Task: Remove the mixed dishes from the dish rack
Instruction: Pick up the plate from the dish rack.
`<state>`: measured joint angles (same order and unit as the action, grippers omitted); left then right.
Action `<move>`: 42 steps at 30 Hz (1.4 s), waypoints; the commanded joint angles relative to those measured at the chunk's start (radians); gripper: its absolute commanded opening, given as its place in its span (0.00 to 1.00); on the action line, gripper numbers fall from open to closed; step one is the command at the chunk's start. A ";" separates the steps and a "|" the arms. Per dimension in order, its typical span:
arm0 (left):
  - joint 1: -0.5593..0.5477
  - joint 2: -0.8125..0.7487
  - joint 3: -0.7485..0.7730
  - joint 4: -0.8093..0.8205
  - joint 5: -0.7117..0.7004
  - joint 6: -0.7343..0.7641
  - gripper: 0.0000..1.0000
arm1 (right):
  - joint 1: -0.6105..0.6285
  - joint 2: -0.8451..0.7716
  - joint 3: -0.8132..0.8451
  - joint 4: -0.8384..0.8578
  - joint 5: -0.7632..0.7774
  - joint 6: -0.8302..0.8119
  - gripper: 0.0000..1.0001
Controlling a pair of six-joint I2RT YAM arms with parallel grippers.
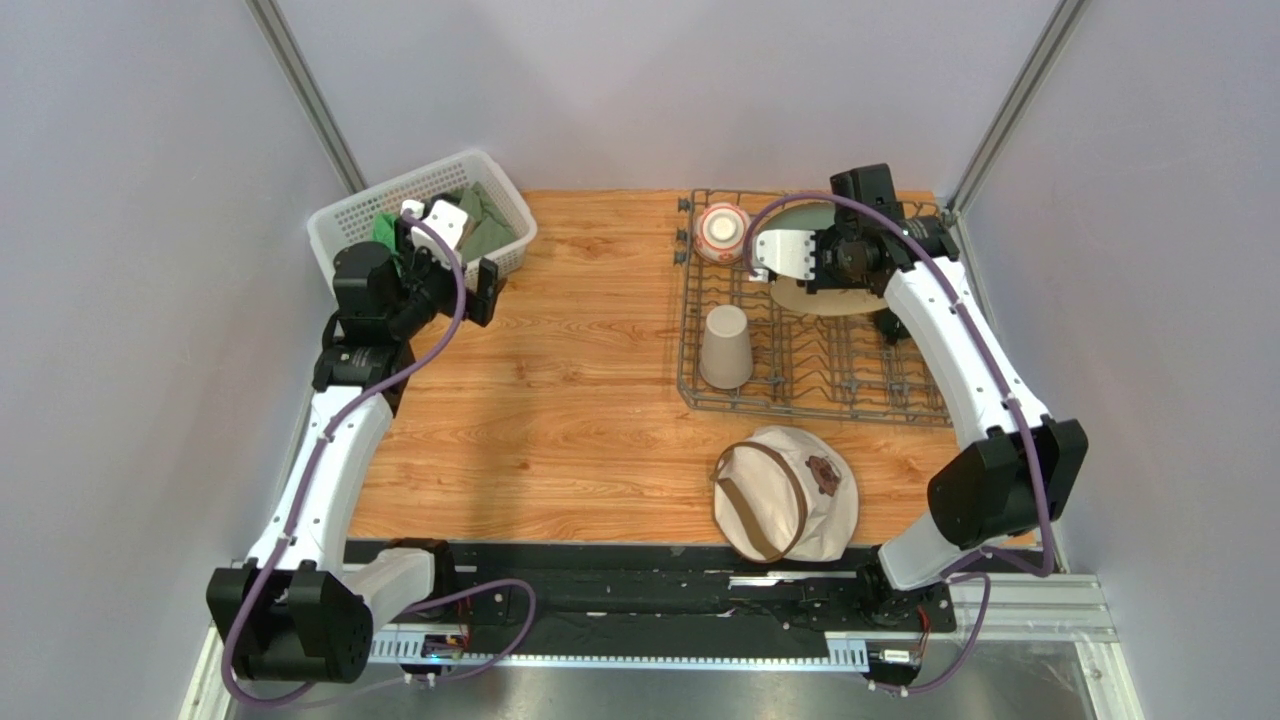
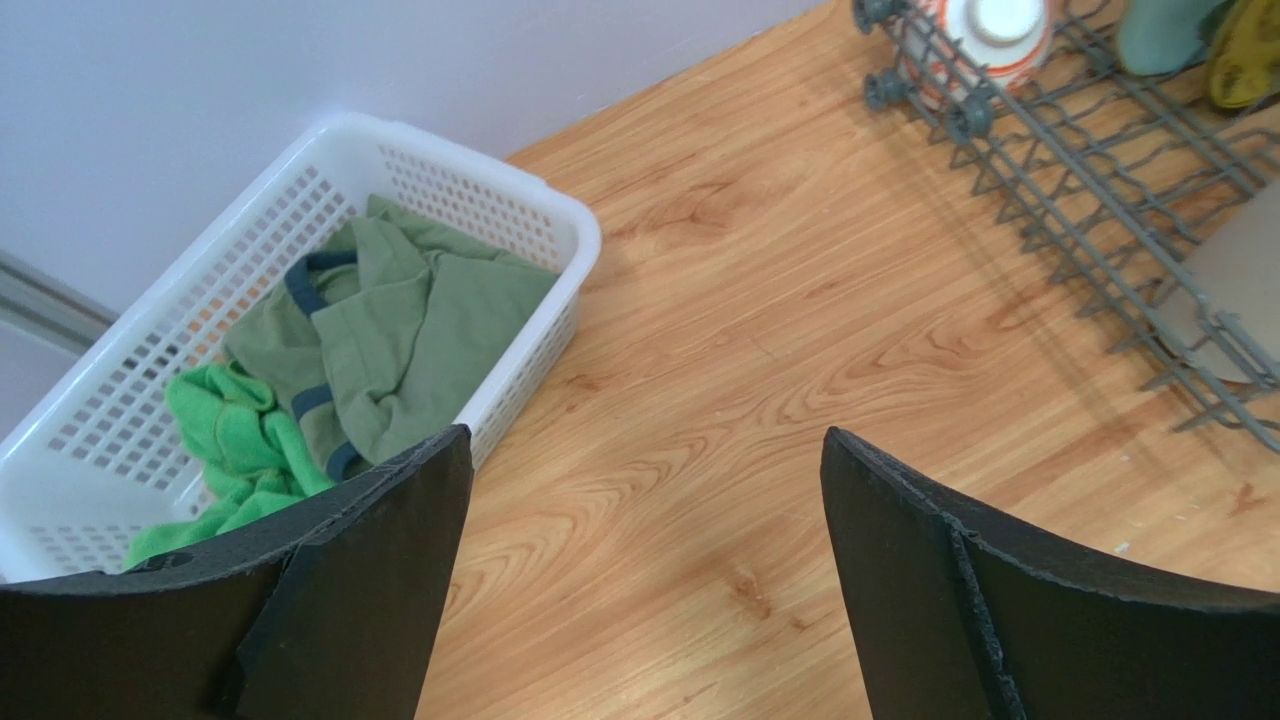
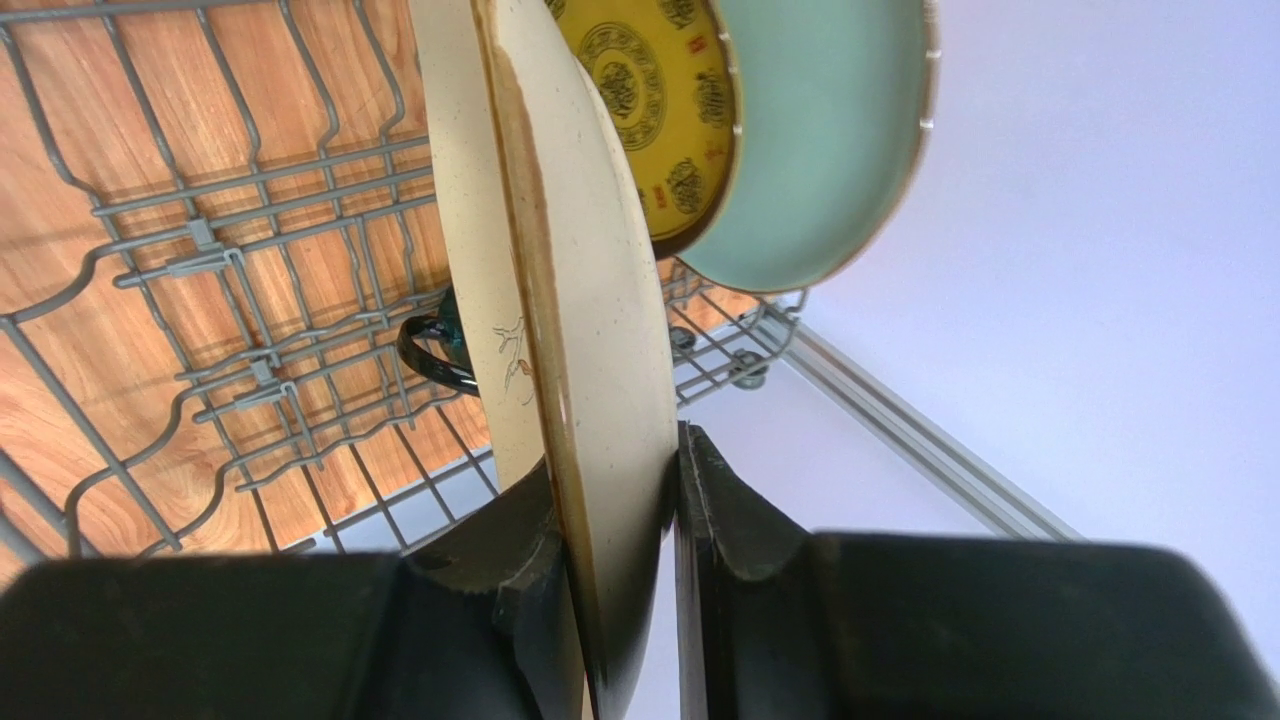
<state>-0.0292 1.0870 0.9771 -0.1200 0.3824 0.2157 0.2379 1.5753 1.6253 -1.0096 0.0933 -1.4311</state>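
The wooden worktop (image 1: pixel 556 390) carries the dish rack (image 1: pixel 781 405) on its right half. A white lattice basket (image 1: pixel 425 225) of green cloth stands well to the left of the rack, and a round beige hat (image 1: pixel 784 492) lies just in front of it.

Above the rack, the cream plate (image 3: pixel 594 345) is held on edge near the back right. The pale green plate (image 3: pixel 819 135) and the small yellow-patterned plate (image 3: pixel 661 105) stand upright just behind it. The beige tumbler (image 1: pixel 726 348) sits upside down at the rack's front left, the patterned bowl (image 1: pixel 723 231) sits in its back left corner, and the dark green mug (image 3: pixel 436 338) shows only its handle among the wires beside the cream plate.

The right fingers (image 3: pixel 736 525) are closed on the cream plate's rim, one on each face. The left fingers (image 2: pixel 376 570) are spread wide with nothing between them, hovering over bare worktop left of the rack.

The step in hand looks like the first unloading — the cream plate is gripped and already clear of the tines. The next move likely calls for a carry away from the rack, avoiding the neighbouring plates, then a set-down on the worktop outside the rack.

No brand or label is readable. The yellow plate bears ornamental motifs and a small red mark too fine to read, and the cream plate shows a faint line drawing.
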 commanded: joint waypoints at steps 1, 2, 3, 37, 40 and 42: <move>0.003 -0.071 0.043 -0.007 0.140 0.007 0.93 | 0.015 -0.124 0.137 0.028 -0.062 0.053 0.01; 0.003 -0.081 0.041 -0.010 0.189 0.007 0.91 | 0.015 -0.144 0.148 0.020 -0.078 0.089 0.01; 0.002 -0.088 0.040 -0.010 0.213 0.008 0.90 | 0.018 -0.155 0.163 0.011 -0.114 0.101 0.01; -0.299 -0.196 0.052 -0.038 0.349 0.016 0.95 | 0.351 -0.274 0.068 0.106 -0.517 0.606 0.01; -0.325 -0.187 0.061 -0.069 0.377 0.025 0.95 | 0.367 -0.265 0.070 0.114 -0.503 0.606 0.01; -0.339 -0.191 0.055 -0.073 0.392 0.025 0.95 | 0.373 -0.259 0.070 0.117 -0.498 0.606 0.01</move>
<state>-0.3458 0.8963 0.9932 -0.1757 0.7288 0.2005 0.5945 1.3266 1.6672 -1.0599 -0.3920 -0.8528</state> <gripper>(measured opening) 0.953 0.242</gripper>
